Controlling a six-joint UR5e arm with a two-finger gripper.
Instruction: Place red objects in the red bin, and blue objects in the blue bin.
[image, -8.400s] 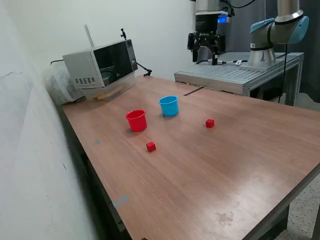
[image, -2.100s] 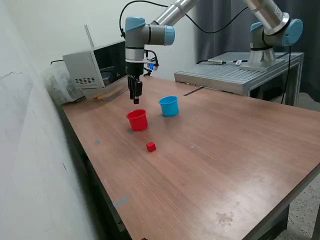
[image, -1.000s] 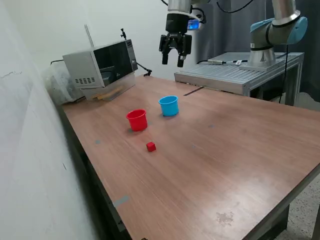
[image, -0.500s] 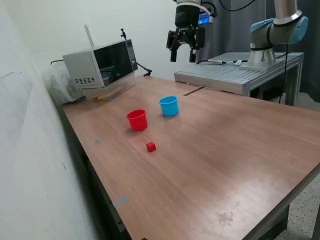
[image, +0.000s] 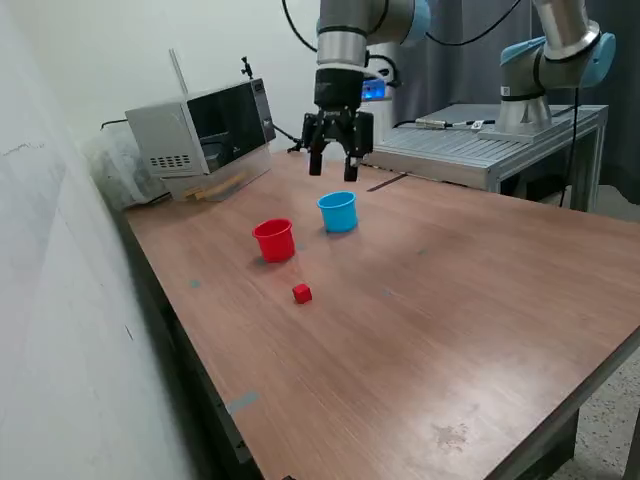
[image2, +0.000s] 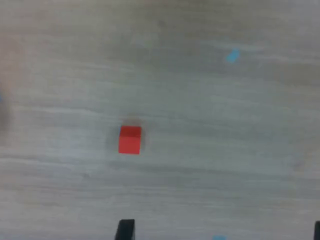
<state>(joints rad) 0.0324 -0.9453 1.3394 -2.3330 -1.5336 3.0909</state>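
Gripper (image: 333, 172) spread wide, empty, hanging near the table's far edge; a skewed descent might nudge the red cube (image: 301, 293), seemingly nearer the left edge

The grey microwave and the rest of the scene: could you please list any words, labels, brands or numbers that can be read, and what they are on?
No text can be read in either view.
The grey microwave: its control panel is too small and blurred for any marking to show.
The red plastic cup, the light blue plastic cup and the small red cube: plain, no print visible.
The gripper: no legible label.
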